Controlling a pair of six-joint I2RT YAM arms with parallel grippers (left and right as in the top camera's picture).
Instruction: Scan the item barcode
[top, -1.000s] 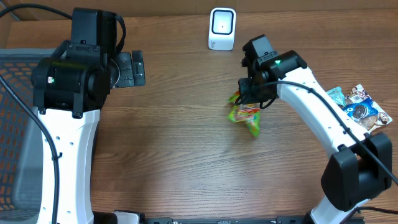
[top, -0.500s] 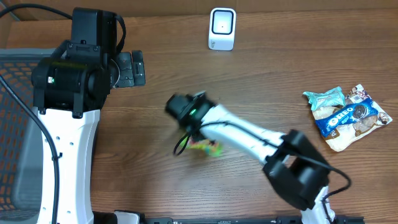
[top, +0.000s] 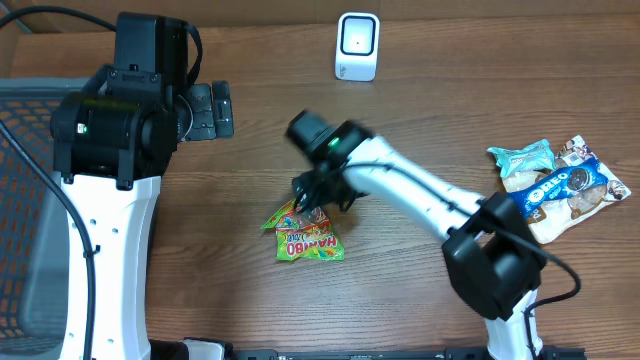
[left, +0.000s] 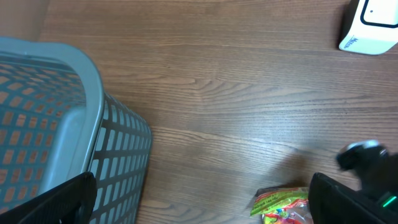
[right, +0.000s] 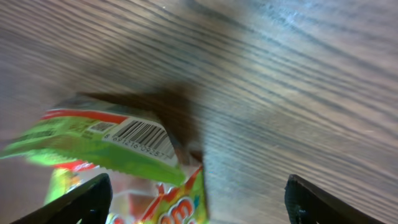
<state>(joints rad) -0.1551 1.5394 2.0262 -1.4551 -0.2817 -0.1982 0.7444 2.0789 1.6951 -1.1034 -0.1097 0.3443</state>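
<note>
The right gripper (top: 317, 193) hangs spread and empty just above the candy bag (top: 310, 244). The bag lies loose on the table (top: 200, 285), well apart from the scanner (top: 357, 46), probably awaiting a better grip. Its long axis runs roughly left-right, and 1 upturned flap shows the barcode (right: 138, 138). The left gripper (top: 218, 110) is spread too.

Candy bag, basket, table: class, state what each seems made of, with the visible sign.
Candy bag: probably glossy plastic film; printed, crumpled folds. Basket: apparently matte grey-blue plastic; moulded lattice wall. Table: wood or wood-look laminate, smooth; brown grain lines.
</note>
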